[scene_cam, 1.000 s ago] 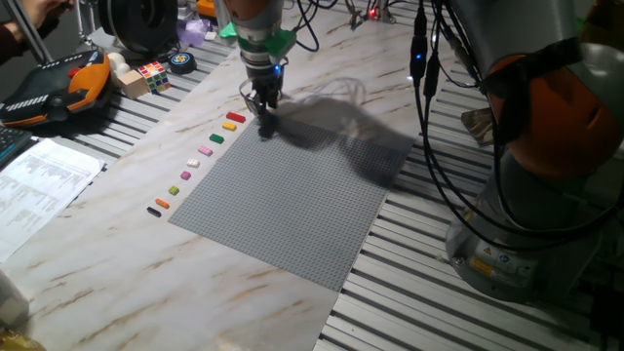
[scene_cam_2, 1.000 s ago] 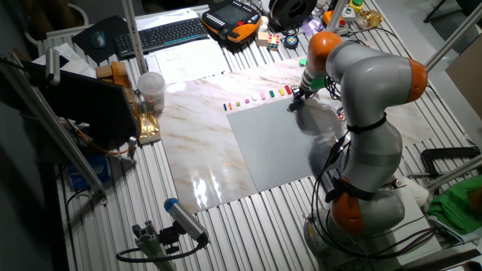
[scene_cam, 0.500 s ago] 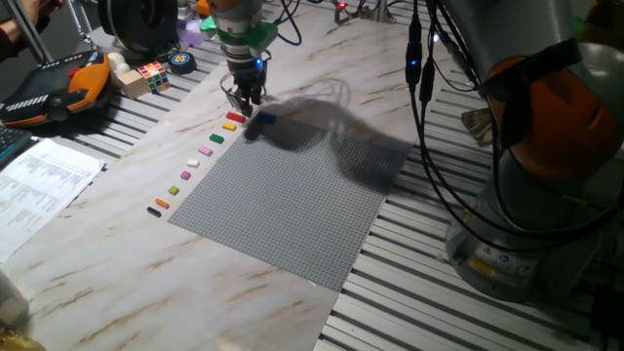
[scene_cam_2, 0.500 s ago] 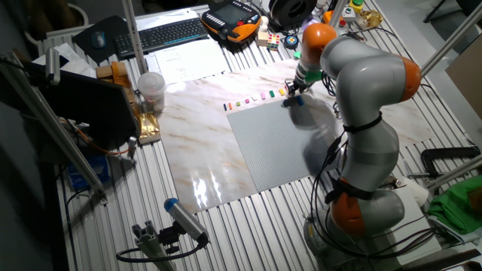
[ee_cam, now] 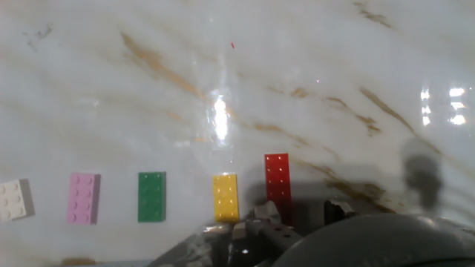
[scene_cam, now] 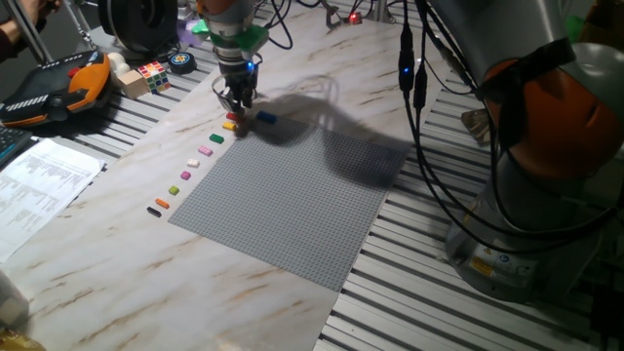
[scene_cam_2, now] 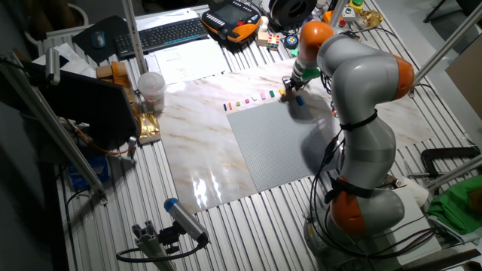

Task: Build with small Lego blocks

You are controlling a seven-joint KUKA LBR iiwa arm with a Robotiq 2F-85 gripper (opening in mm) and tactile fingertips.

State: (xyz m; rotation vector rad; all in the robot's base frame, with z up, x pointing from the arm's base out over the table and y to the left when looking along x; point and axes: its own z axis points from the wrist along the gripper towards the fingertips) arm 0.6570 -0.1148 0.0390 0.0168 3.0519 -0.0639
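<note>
A row of small Lego blocks lies on the marble along the left edge of the grey baseplate (scene_cam: 292,195). In the hand view I see the red block (ee_cam: 277,182), the yellow block (ee_cam: 226,196), the green block (ee_cam: 151,196), the pink block (ee_cam: 82,198) and the white block (ee_cam: 13,199). A blue block (scene_cam: 266,118) sits alone on the baseplate's far corner. My gripper (scene_cam: 237,107) hovers open just above the red block (scene_cam: 232,117) at the row's far end. Its fingertips (ee_cam: 261,219) show at the bottom of the hand view, beside the red block's near end.
A Rubik's cube (scene_cam: 153,74) and an orange-black pendant (scene_cam: 58,88) sit on the slatted table at far left, with a paper sheet (scene_cam: 39,180) nearer. The robot's base (scene_cam: 546,195) and hanging cables (scene_cam: 419,88) stand at the right.
My gripper has left the blue block on the baseplate's far corner and moved left, off the plate, to stand over the red block at the end of the row.
</note>
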